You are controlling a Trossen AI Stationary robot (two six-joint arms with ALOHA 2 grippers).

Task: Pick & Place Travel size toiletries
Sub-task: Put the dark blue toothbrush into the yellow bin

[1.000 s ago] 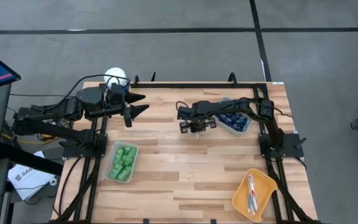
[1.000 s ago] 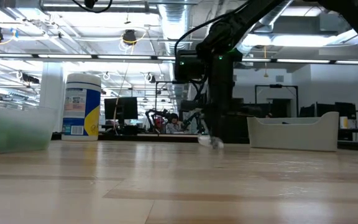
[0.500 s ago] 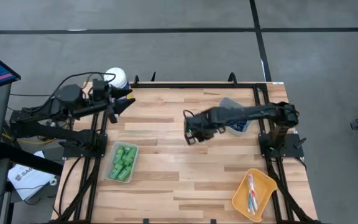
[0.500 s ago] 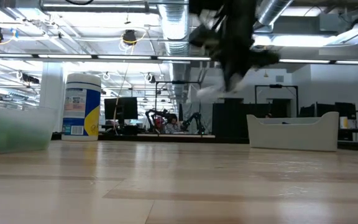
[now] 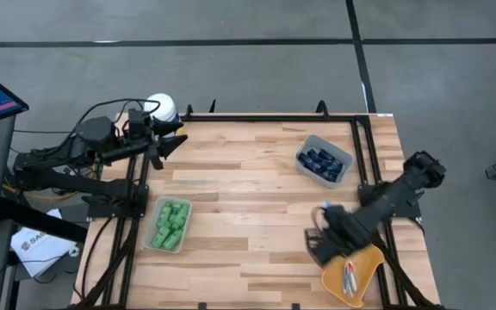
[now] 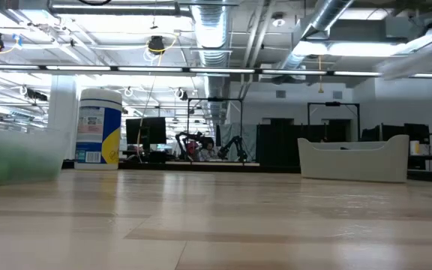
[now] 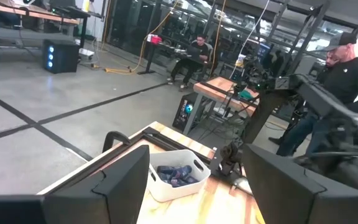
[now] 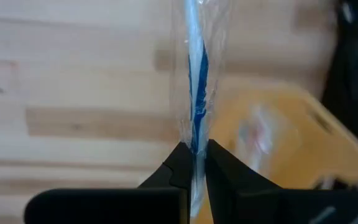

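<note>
Wooden tabletop lies beneath a wrapped blue-and-white toothbrush, which is pinched in the closed right gripper just beside the yellow tray, near the table's front right corner. If released short of the rim, it could be dropped onto the wood. Ample room is left mid-table; the left gripper is parked open by the canister.

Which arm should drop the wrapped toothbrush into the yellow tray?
Right. Its hand is shut on the wrapped toothbrush beside the yellow tray; the left hand waits at the far corner.
</note>
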